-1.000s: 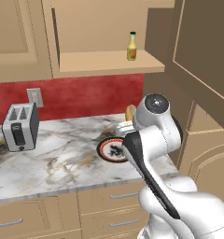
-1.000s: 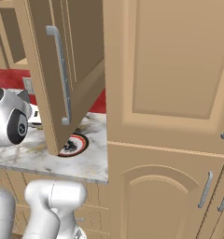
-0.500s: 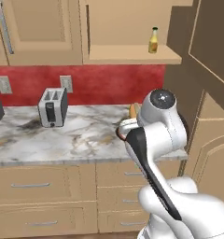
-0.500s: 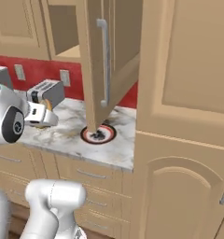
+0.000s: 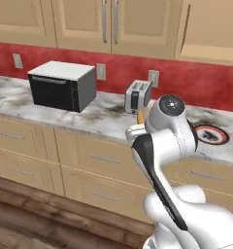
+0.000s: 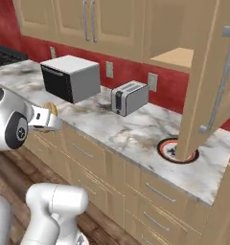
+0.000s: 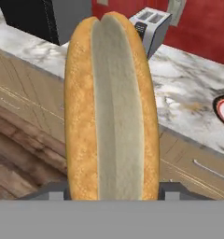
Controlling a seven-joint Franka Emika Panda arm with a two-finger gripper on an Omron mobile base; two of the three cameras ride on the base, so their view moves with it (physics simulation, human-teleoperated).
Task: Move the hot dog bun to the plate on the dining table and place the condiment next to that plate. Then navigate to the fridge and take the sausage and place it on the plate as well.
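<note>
Clenched on the hot dog bun (image 7: 111, 107), the claw (image 6: 46, 117) is carrying it in the air in front of the wood-drawered counter (image 5: 99, 116), out over the floor and not above the marble. In the hand view the bun is standing lengthwise straight out from the claw, its pale split facing the camera and its near end sitting between the two fingers (image 7: 172, 190), which are pressing on its golden sides. In the right base view only a small tan tip of the bun is peeking past the white hand; in the left base view a sliver of it (image 5: 140, 116) is showing beside the arm's wrist.

Judging by this, the first step is under way: the bun is lifted and is being taken toward the dining table. A plate (image 5: 211, 134) with a red rim is lying on the counter's far right end, well apart from the claw, partly behind an open cupboard door (image 6: 208, 91) in the right base view. A toaster (image 6: 129, 97) and a boxy grey oven (image 5: 62, 85) are standing along the red wall.

Next the base is needing to drive on until the dining table and its plate are coming into sight, then the arm is needing to lower the bun flat onto that plate before letting go.
</note>
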